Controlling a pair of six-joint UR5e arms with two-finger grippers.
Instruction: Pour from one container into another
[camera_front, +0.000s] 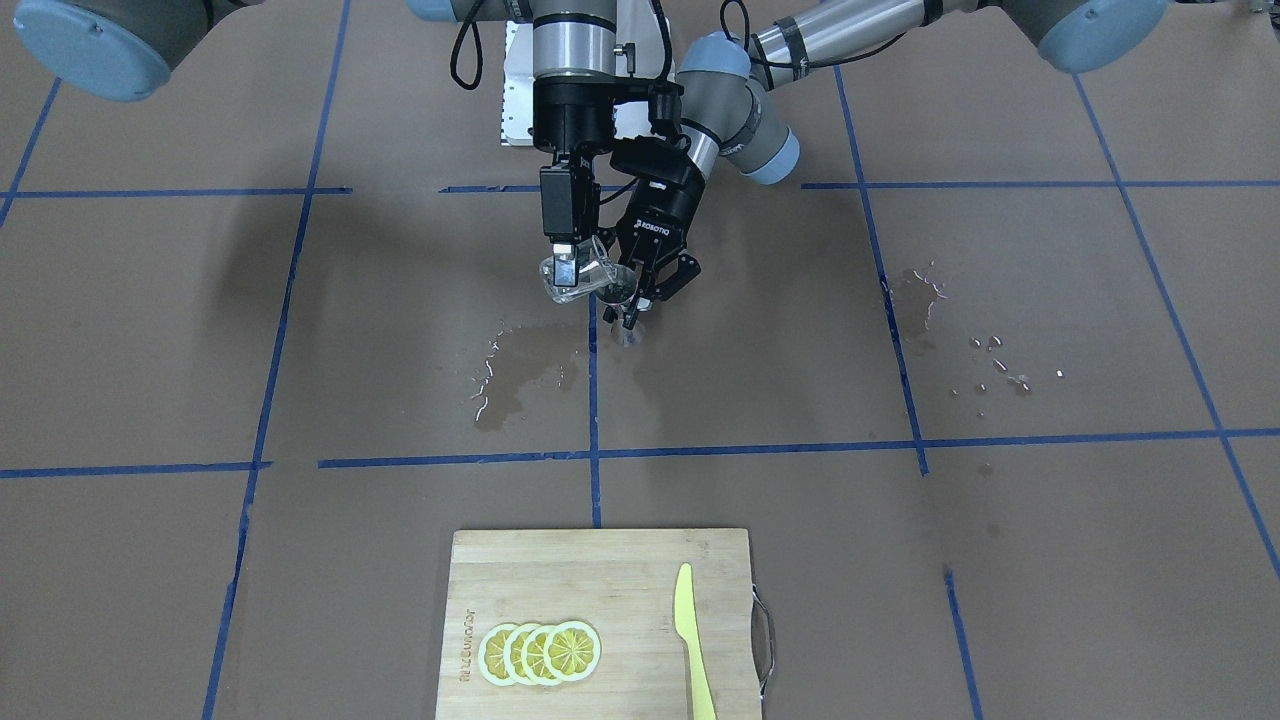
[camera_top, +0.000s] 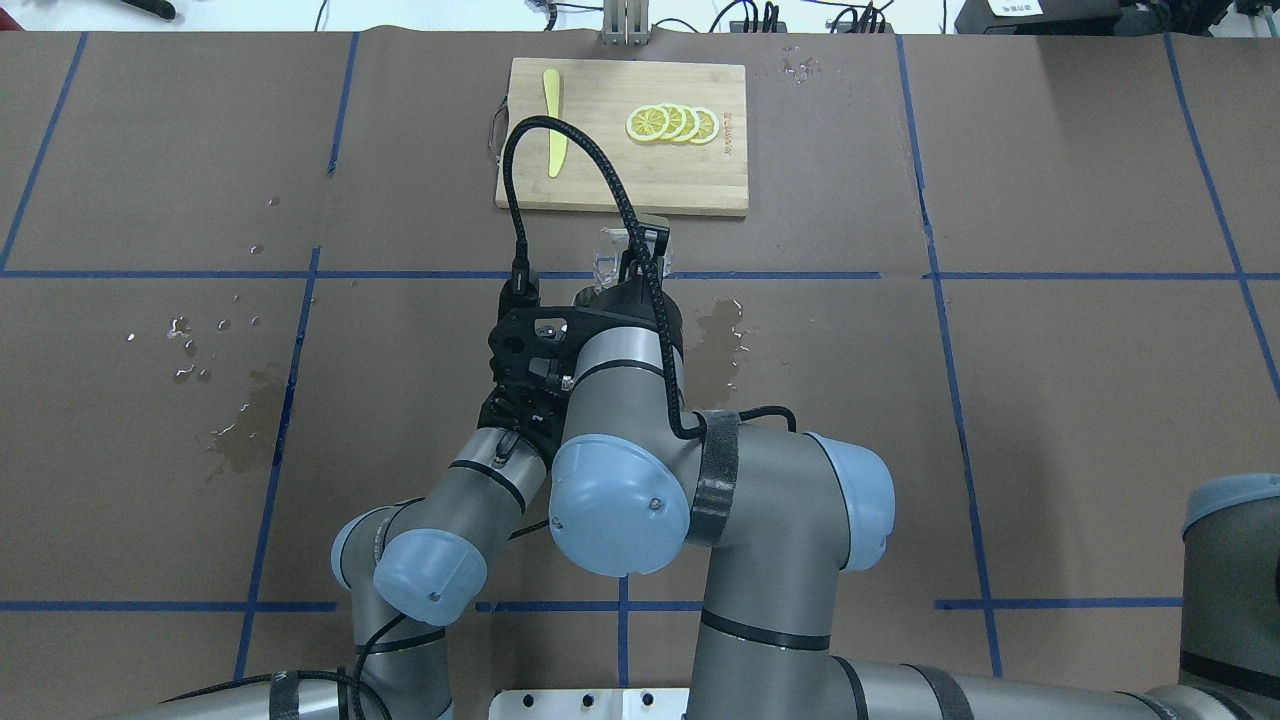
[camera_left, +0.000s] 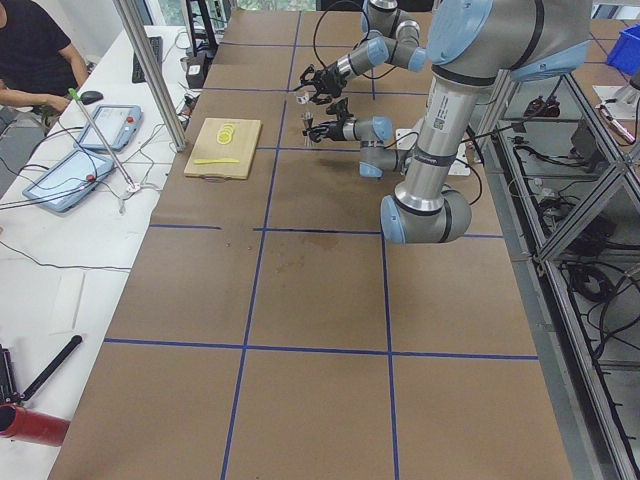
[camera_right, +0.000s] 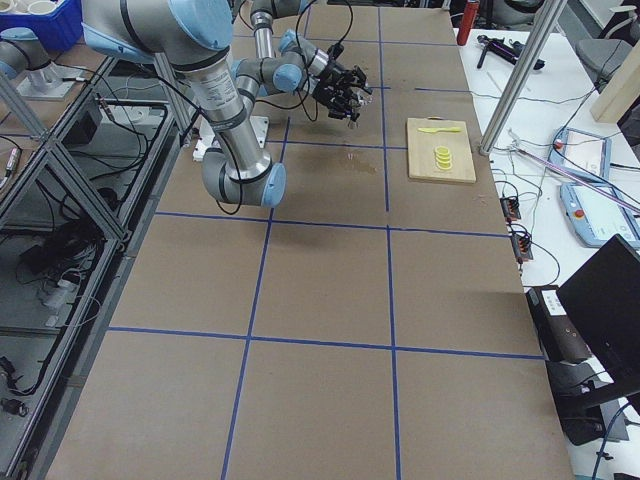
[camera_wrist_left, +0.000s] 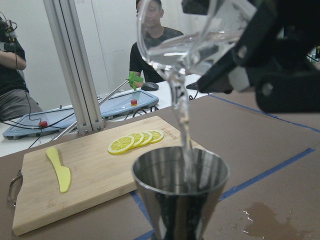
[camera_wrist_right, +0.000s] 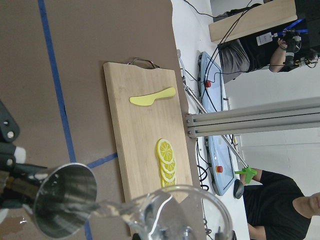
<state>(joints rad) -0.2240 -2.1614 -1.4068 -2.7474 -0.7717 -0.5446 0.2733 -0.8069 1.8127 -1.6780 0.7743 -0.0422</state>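
A clear glass cup (camera_front: 582, 277) hangs tilted above the table's middle, with my right gripper (camera_front: 565, 262) shut on it. Water streams from its lip (camera_wrist_left: 181, 107) into a steel measuring cup (camera_wrist_left: 180, 197). My left gripper (camera_front: 643, 296) is shut on that steel cup (camera_front: 624, 300) and holds it upright just below and beside the glass. In the right wrist view the glass rim (camera_wrist_right: 175, 212) leans over the steel cup's mouth (camera_wrist_right: 65, 200). From overhead only the glass (camera_top: 611, 256) peeks out past the arms; the left gripper is partly hidden there.
A wooden cutting board (camera_front: 600, 570) carries lemon slices (camera_front: 540, 652) and a yellow knife (camera_front: 692, 640) at the table's operator side. Wet patches lie under the cups (camera_front: 520, 375) and further off (camera_front: 985, 360). People sit at a side table (camera_wrist_left: 155, 35).
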